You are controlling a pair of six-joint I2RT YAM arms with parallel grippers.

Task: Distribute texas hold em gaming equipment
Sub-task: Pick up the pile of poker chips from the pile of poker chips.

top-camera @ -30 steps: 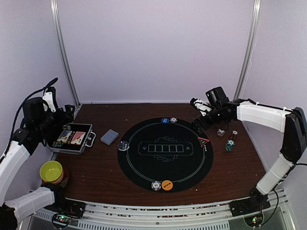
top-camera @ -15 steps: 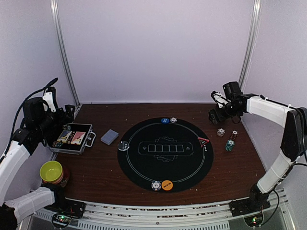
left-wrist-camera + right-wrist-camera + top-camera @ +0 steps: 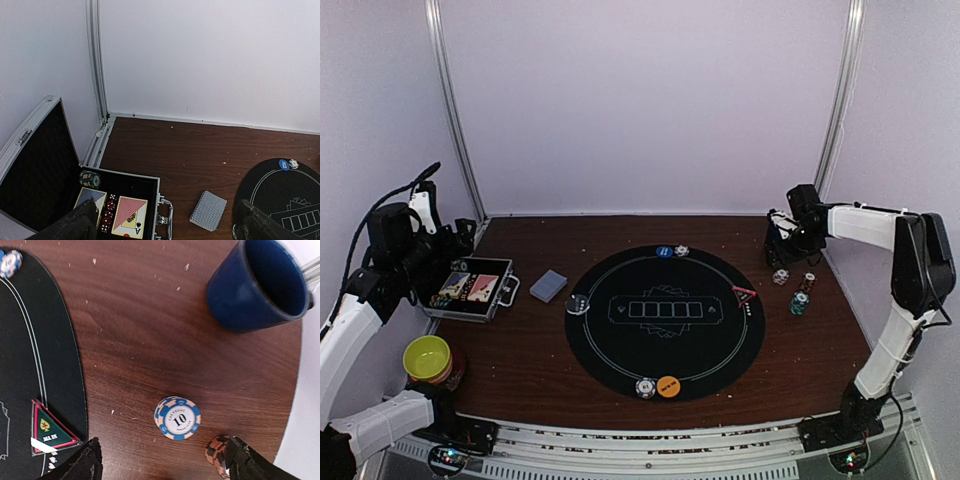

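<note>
The round black mat (image 3: 610,345) lies mid-table on brown wood. The right gripper (image 3: 163,450) hovers off the mat's far right side, its fingers (image 3: 80,465) spread wide with nothing between them. Below it, just right of the mat, a blue-and-white 10 chip (image 3: 177,418) lies flat. An orange striped chip (image 3: 218,456) sits a little farther from the mat, and a green chip stack (image 3: 800,302) stands nearer the arm bases. The dark blue cup (image 3: 260,285) stands farther back, right of the mat. The red triangle marker (image 3: 744,294) rests on the mat's right edge. At the mat's far edge, the blue button (image 3: 663,252) and 1 chip (image 3: 681,250) sit side by side. Another chip (image 3: 578,304) sits at its left edge, and the orange button (image 3: 668,385) lies beside a chip (image 3: 645,387) at its near edge. The deck of grey-blue-backed cards (image 3: 548,286) lies flat just left of the mat. Farther left, the left gripper (image 3: 167,212) hangs over the open case (image 3: 35,160), fingers (image 3: 75,227) fully apart and empty. The yellow-green bowl (image 3: 427,357) sits well off the mat's near left.
</note>
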